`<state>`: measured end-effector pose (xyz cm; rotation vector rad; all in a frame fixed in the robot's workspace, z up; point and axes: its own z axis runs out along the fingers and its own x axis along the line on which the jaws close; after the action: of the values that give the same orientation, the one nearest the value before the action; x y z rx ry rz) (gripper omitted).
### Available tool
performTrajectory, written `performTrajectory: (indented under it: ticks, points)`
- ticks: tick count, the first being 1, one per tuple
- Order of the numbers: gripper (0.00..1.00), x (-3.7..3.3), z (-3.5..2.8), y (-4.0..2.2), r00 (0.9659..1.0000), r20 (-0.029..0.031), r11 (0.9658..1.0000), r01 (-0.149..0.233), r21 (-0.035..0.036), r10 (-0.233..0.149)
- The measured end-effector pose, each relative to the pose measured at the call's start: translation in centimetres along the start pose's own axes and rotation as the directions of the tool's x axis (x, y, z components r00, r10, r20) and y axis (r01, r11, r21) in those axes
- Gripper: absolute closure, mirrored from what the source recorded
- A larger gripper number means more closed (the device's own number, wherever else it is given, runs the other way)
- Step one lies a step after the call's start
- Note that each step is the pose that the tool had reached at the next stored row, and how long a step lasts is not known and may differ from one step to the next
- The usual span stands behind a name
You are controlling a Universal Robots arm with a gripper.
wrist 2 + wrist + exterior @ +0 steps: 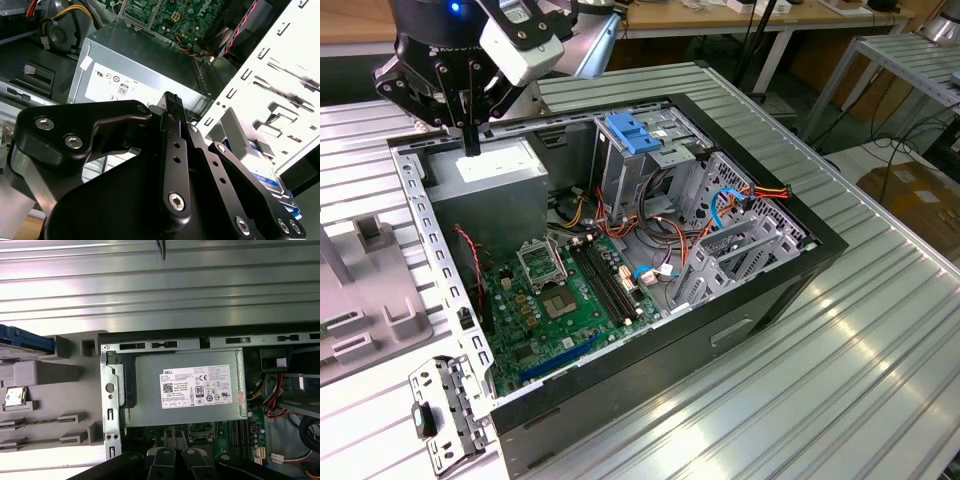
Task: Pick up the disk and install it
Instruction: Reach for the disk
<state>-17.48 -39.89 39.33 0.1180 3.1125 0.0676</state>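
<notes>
Slats of ribbed aluminium form the table [880,340] in the exterior view. On it lies an open black computer case [760,290] with a green motherboard [570,290] on its floor. Toward the exterior view's far left, the black gripper [470,148] hangs above the boxy grey power supply [500,165], its thin fingers pressed together on nothing. A light-blue slotted bracket [632,133] sits on top of the perforated metal drive cage [740,240].

In the second wrist view the gripper [171,97] shows matte, bolted linkages. Past them stands the disk [270,177], upright, with a white label and blue rails, outside the case's punched white frame.

In the first wrist view the disk [22,340] shows a blue edge. It rests in a moulded grey holder [45,375] just beside the case, well apart from the clenched fingertips [170,440] over the power supply.
</notes>
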Motion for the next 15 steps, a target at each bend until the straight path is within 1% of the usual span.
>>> performTrajectory:
  ticks: [8, 15]
  points:
    - [0.89, 0.8, -0.02, -0.06, 1.0, 0.0, 1.0, 0.0, 0.0, 0.0]
    - [0.89, 1.2, -0.02, -0.09, 1.0, 0.0, 1.0, 0.0, 0.0, 0.0]
